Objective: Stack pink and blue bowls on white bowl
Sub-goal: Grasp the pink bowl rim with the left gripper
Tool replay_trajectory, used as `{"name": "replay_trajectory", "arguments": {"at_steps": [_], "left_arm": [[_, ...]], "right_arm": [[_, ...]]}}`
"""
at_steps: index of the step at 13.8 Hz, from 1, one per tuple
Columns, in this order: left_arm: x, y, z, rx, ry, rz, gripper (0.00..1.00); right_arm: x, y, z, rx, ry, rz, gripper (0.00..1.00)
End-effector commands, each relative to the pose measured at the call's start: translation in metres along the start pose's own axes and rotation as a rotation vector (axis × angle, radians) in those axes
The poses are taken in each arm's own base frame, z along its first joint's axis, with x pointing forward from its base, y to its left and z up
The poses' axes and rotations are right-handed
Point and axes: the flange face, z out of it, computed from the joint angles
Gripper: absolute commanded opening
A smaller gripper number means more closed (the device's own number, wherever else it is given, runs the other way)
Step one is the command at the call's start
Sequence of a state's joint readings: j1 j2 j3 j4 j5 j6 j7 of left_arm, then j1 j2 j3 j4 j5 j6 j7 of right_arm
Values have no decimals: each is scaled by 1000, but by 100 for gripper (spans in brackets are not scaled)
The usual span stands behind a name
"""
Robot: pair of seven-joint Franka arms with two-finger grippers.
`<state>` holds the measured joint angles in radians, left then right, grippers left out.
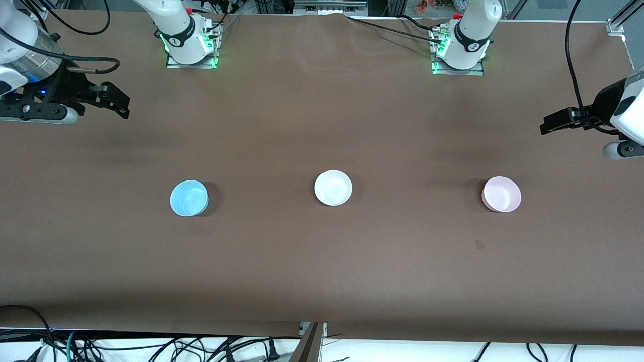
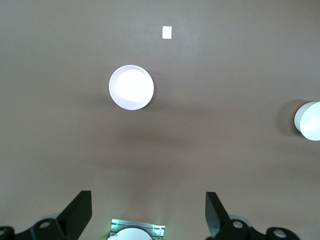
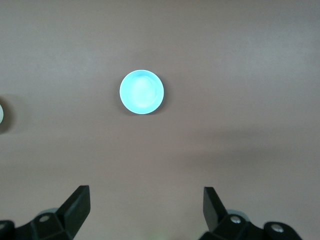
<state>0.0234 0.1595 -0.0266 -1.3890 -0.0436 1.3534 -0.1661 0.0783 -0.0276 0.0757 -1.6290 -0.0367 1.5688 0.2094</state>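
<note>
Covering nearly everything in the front view, the brown surface (image 1: 322, 261) is looking matte and cloth-like, lying flat except for faint wrinkles near the arms' bases. Nothing is stacked yet: three bowls are sitting well apart in a row, so both moves are still waiting to be made. The left gripper (image 2: 148, 212) is hanging over the left arm's end of the surface with its black fingers (image 2: 77, 212) spread wide and empty, and the right gripper (image 3: 145, 210) is hanging over the right arm's end, its fingers (image 3: 75, 209) likewise released and carrying nothing. The bowls are all looking the same size, round, smooth and plain. The white bowl (image 1: 333, 187) is sitting in the middle, glossy and catching the light; the blue bowl (image 1: 189, 198) is resting toward the right arm's end, and the pink bowl (image 1: 501, 194) toward the left arm's end.
</note>
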Motion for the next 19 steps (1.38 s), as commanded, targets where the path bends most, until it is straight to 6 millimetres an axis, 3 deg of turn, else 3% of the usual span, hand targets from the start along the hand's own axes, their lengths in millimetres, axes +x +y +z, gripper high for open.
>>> {"name": "replay_trajectory", "arguments": {"at_steps": [1,5,7,9,13,16,19], "left_arm": [[0,-1,-2,23,7,15,100],[3,-10,0,19,5,2,100],[19,-27,18,16,-5,-19,100],[40,-47,48,11,-11,-3,100],[90,-81,143,-4,-7,61,100],[118,-113,218,-87,23,81,100],[140,-138,271,-100,64,132,100]], "right_arm": [[-2,1,0,18,1,17,100],[1,-6,0,33,-2,7,100],[5,-7,12,42,-37,11,100],[8,-8,10,50,-23,13,100],[7,-10,8,62,-21,11,100],[6,-17,5,74,-18,0,100],[7,-17,4,79,-12,0,100]]}}
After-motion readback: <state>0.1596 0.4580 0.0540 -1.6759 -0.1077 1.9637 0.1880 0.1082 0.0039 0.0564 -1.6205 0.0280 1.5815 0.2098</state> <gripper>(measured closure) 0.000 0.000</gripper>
